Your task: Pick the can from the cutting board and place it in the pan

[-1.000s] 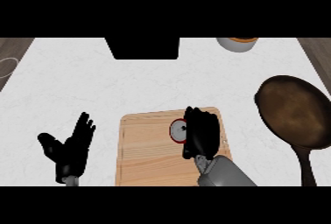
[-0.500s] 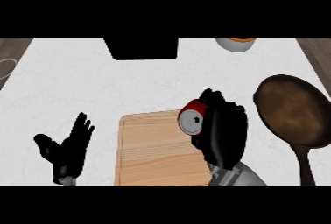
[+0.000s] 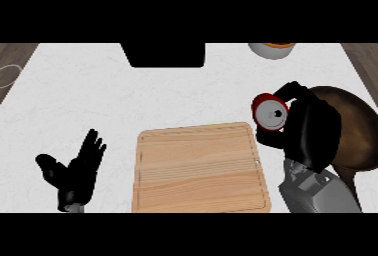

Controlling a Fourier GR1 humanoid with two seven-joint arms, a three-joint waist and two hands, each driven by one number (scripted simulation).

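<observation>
White counter [image 3: 88,100]; right hand [image 3: 314,132] holds can [image 3: 269,112] tipped, lid facing the camera.

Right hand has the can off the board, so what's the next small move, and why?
Probably shift the can a little right, until it is over the pan. The right hand is curled round it, and it shows by the board's far right corner, left of the pan's bowl, so letting go now would likely miss.
</observation>
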